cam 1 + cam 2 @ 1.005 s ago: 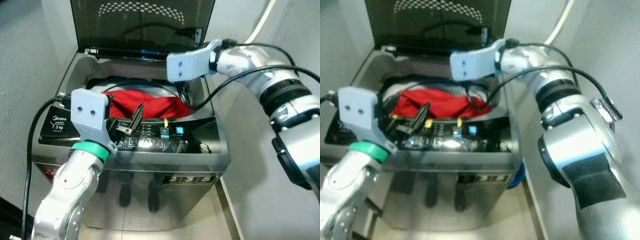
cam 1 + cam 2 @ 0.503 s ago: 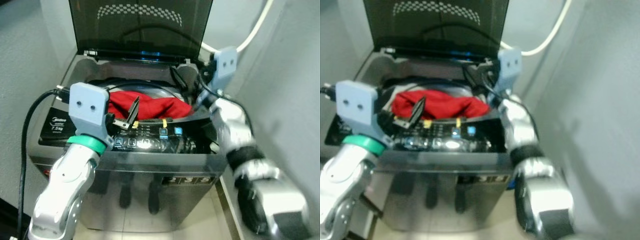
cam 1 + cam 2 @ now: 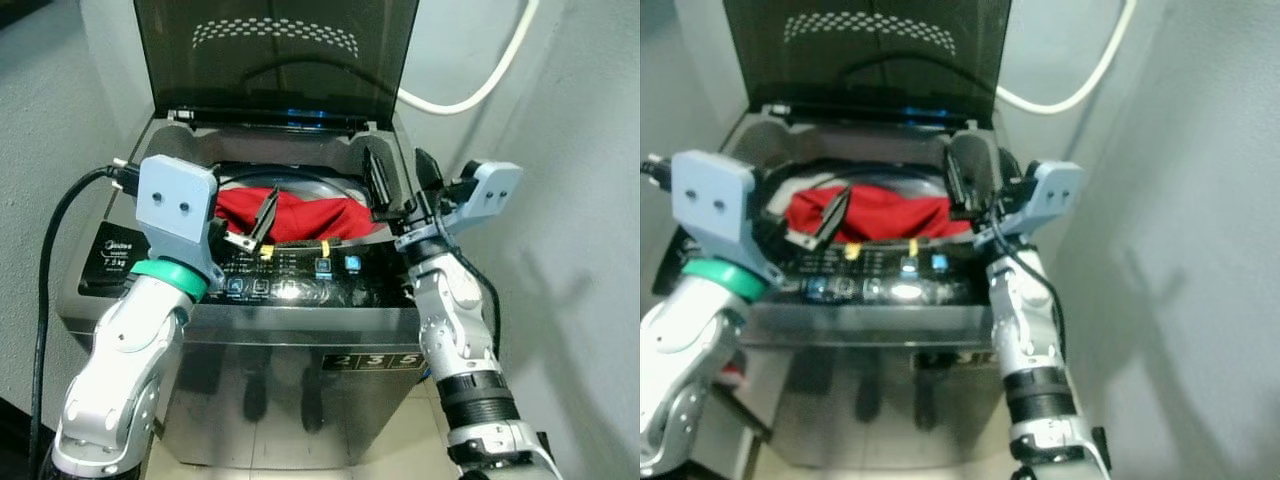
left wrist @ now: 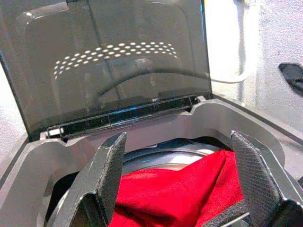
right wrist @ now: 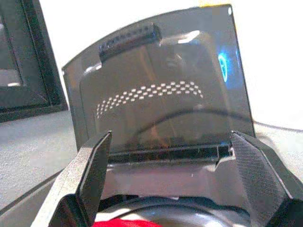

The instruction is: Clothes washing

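The red cloth [image 3: 290, 213] lies inside the drum of the washing machine [image 3: 300, 320], under the raised lid [image 3: 275, 50]. The left gripper [image 3: 255, 222], fingers apart and empty, hovers over the cloth's front edge, so it is nearer. The right gripper [image 3: 398, 180], also spread, stands at the right rim.
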